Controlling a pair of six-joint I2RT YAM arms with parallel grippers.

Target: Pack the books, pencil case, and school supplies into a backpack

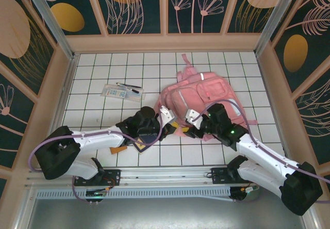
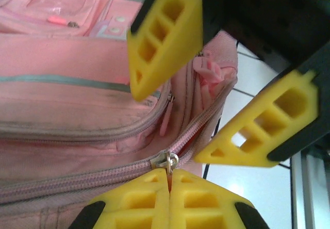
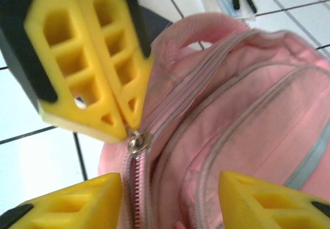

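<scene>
One pink backpack lies mid-table, with one clear pencil case and two dark pens to its left. The left gripper is clamped on the zipper pull. The right gripper stands open astride the zipper. Wrist views give that pinch close up; the top view places the case and pens.

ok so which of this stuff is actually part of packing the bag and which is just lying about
Part of the job: backpack, zip pull pinched in the shut left fingers, open right fingers, clear pencil case, loose pens, orange notebook under the left arm.

Just surroundings: tiled table, patterned walls.
</scene>
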